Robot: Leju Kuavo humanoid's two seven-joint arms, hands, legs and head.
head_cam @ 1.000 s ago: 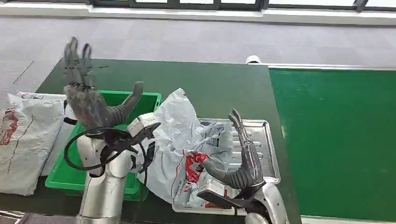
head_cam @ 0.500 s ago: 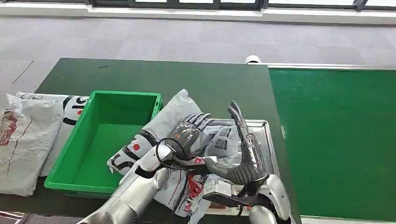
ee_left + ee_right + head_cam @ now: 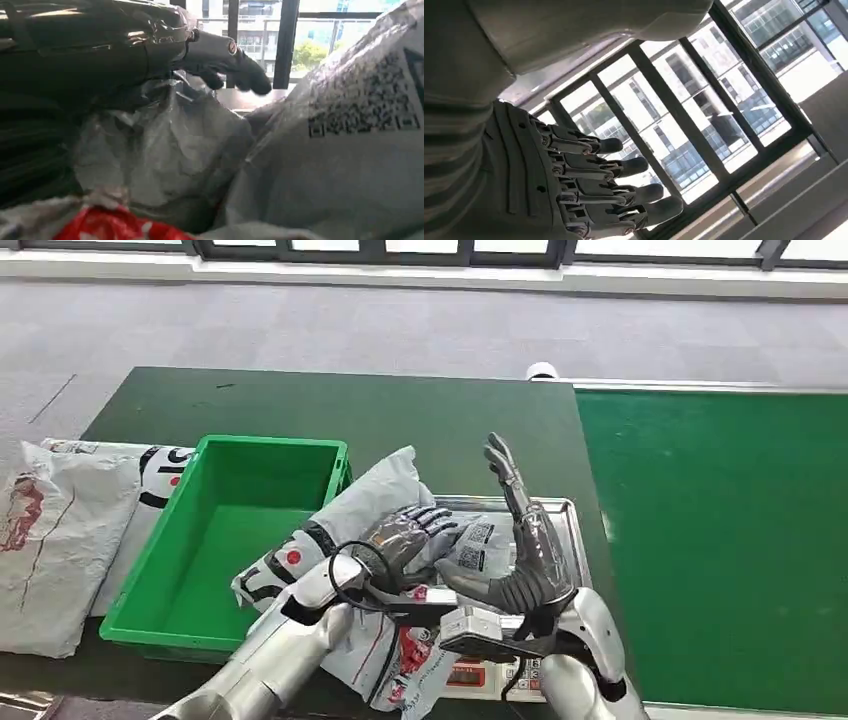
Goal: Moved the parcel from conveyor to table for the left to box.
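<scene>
Even daylight from windows (image 3: pixel 704 130); soft shadows; left wrist close-up blurred; window glare overexposed.

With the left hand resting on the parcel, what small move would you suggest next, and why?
Probably close the left hand on the parcel. It rests palm-down on the crumpled bag, which lies across the metal tray beside the green box. The right hand is raised, open and holding nothing.
</scene>
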